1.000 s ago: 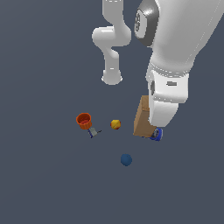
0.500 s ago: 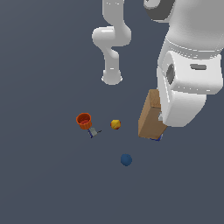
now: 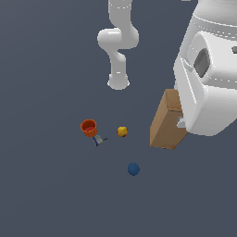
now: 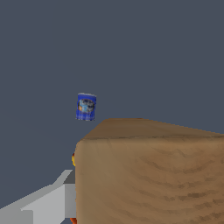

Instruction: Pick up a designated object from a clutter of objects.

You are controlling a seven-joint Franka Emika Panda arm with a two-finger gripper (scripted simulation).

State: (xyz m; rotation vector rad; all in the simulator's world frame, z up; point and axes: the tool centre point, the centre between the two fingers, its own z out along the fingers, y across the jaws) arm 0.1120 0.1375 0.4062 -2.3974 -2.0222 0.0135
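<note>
The designated object, a plain tan-brown box (image 3: 165,124), hangs tilted above the floor at the exterior view's right. My gripper (image 3: 179,122) is shut on it, mostly hidden behind the white wrist. In the wrist view the box (image 4: 148,170) fills the near field, with one grey finger (image 4: 46,203) pressed against its side. The rest of the clutter of objects lies on the floor: an orange-red cup (image 3: 88,127), a small grey tool (image 3: 98,140), a yellow-orange ball (image 3: 122,131) and a dark blue ball (image 3: 134,169).
A blue printed can (image 4: 85,106) lies on its side on the floor below, seen only in the wrist view. The arm's white base (image 3: 118,81) stands at the back of the dark grey floor.
The gripper has risen with the box, which has left the floor and looms larger in the exterior view. The blue can beside it has dropped out of the exterior view. The other items have not moved.
</note>
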